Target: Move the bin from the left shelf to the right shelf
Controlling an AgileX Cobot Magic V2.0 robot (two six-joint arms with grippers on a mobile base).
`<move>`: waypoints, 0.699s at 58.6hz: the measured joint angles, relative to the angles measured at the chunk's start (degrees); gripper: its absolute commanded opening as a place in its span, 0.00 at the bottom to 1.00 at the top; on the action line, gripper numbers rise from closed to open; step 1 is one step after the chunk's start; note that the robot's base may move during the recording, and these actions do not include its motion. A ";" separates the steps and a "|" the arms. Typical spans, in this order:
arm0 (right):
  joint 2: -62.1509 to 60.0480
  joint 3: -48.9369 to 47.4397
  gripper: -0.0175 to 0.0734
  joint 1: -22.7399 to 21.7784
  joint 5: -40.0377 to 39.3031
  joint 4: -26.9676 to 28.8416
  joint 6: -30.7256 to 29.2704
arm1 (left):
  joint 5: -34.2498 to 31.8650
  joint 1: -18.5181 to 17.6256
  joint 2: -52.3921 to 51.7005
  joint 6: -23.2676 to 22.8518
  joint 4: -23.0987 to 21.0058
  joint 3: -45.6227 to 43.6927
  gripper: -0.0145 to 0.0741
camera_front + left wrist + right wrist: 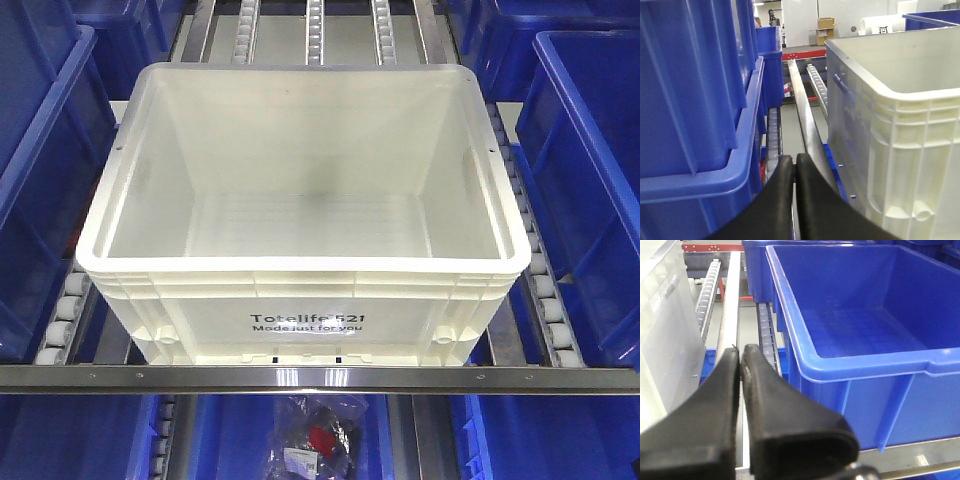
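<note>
At frame centre the bin is seen unheld on a roller lane. The transfer is judged unstarted. The left gripper and right gripper are pinched together, empty.

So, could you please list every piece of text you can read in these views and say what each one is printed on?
"Totelife 521": black print on the front wall of the white bin; glare touches the last digit.
"Made just for you": smaller line directly beneath it, same wall.
On the bag below the rack, a white label: too small to read.
Nothing legible in either wrist view.
</note>
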 measured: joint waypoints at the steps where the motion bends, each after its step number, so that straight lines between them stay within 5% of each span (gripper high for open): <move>1: 0.00 0.00 0.18 0.00 0.00 0.00 0.00 | 0.00 0.00 0.00 0.00 0.00 0.00 0.16; 15: 0.00 0.00 0.18 0.00 -0.82 0.00 0.00 | -0.65 0.00 0.00 0.00 0.07 0.00 0.16; 29: 0.00 0.00 0.18 0.00 -12.82 0.00 0.43 | -13.08 0.00 0.00 -1.55 0.48 0.00 0.16; 41: 4.74 -7.52 0.18 0.00 -10.91 -2.81 4.29 | -7.15 0.00 3.18 -7.07 1.11 -7.30 0.16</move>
